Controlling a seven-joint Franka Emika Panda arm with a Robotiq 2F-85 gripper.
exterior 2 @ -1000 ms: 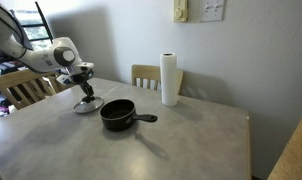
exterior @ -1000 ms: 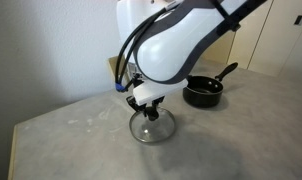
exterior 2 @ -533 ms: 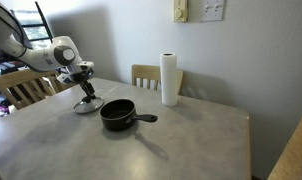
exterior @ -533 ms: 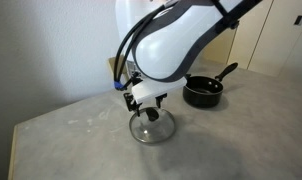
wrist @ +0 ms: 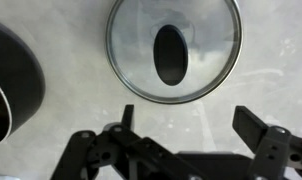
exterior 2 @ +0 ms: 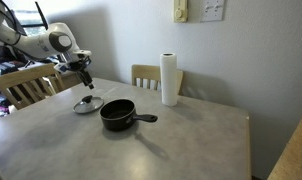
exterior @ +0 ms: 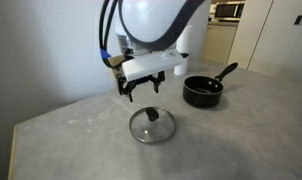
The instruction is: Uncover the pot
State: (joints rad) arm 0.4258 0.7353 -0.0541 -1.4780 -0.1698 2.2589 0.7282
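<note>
The pot (exterior: 203,91) (exterior 2: 117,115) is a small black saucepan with a long straight handle, and it stands uncovered on the grey table. In the wrist view its dark wall (wrist: 13,80), rim and part of its opening show at the left edge. The round glass lid (exterior: 151,125) (exterior 2: 87,103) (wrist: 172,48) with its dark knob lies flat on the table beside the pot. My gripper (exterior: 143,90) (exterior 2: 85,76) (wrist: 185,118) hangs above the lid, open, with nothing between its fingers.
A white paper-towel roll (exterior 2: 170,79) stands upright behind the pot, in front of a wooden chair back (exterior 2: 146,75). Another wooden chair (exterior 2: 26,85) stands at the table's side near the arm. The table edge (exterior: 16,140) runs close to the lid.
The gripper has let go of the lid's knob, opened wide and risen straight up above the lid. The lid stays flat on the table.
</note>
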